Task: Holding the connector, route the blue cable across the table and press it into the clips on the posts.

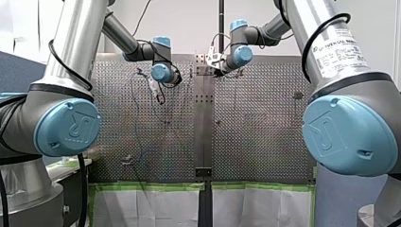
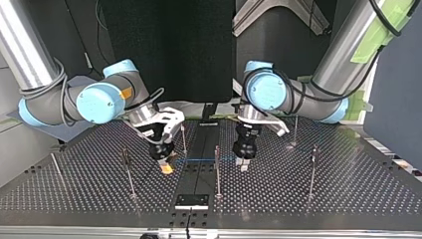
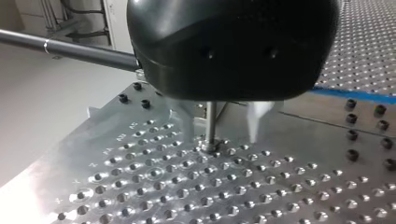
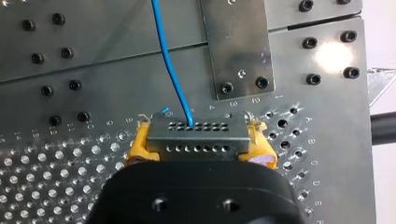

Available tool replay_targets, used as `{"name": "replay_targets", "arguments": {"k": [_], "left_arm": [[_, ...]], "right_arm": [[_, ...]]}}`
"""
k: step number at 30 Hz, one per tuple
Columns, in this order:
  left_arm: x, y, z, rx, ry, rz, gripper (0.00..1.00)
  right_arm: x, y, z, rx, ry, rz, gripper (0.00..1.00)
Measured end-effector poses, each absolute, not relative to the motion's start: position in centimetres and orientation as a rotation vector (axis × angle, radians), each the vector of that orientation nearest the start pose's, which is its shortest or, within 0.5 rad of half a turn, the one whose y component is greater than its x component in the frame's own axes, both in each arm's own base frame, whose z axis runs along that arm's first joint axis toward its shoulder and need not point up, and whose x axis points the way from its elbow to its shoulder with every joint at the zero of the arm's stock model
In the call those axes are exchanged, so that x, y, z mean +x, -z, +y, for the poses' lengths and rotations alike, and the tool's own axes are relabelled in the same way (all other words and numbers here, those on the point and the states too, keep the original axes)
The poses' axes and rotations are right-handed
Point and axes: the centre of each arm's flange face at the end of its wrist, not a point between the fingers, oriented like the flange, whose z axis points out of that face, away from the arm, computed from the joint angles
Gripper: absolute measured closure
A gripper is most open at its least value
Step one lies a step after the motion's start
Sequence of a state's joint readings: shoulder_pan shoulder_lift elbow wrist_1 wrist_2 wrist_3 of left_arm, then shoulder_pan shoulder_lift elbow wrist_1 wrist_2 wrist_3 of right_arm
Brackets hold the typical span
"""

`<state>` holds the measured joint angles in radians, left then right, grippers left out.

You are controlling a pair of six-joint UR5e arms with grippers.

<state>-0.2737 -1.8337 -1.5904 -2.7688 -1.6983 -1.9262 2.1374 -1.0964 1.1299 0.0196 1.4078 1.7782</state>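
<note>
Connector (image 4: pixel 197 136) sits clamped within my right gripper (image 4: pixel 201 141).

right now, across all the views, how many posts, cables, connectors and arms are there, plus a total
posts: 6
cable: 1
connector: 1
arms: 2
total: 10

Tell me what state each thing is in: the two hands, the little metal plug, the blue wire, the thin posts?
right hand: shut on the connector.
left hand: open, fingers apart.
connector: clamped between yellow pads.
blue cable: attached to the connector, running straight across the table; clipped or not, cannot tell.
posts: upright.
</note>
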Motion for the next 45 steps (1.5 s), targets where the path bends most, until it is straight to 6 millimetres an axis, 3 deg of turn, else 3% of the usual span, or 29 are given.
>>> {"name": "replay_targets", "arguments": {"k": [8, 17, 24, 30, 39, 45], "left_arm": [[52.7, -37.3, -27.8, -0.165, 0.354, 1.543, 0.0], [49.2, -38.9, -28.6, -0.13, 0.354, 1.601, 0.0], [47.1, -38.6, -30.0, -0.072, 0.41, 1.653, 0.0], [45.2, -38.8, -30.0, -0.072, 0.414, 1.653, 0.0], [42.7, -42.6, -30.1, -0.073, 0.426, 1.555, 0.0], [42.3, -43.6, -31.2, -0.068, 0.445, 1.515, 0.0]], "right_arm": [[48.7, -42.3, -49.6, -2.288, 2.394, 1.342, 1.0], [48.0, -42.5, -50.2, -2.287, 2.402, 1.361, 1.0], [47.3, -43.3, -50.4, -2.279, 2.42, 1.368, 1.0], [47.2, -43.6, -50.4, -2.275, 2.425, 1.369, 1.0], [47.0, -43.7, -50.4, -2.273, 2.425, 1.373, 1.0], [46.6, -43.7, -50.7, -2.277, 2.423, 1.381, 1.0]]}}
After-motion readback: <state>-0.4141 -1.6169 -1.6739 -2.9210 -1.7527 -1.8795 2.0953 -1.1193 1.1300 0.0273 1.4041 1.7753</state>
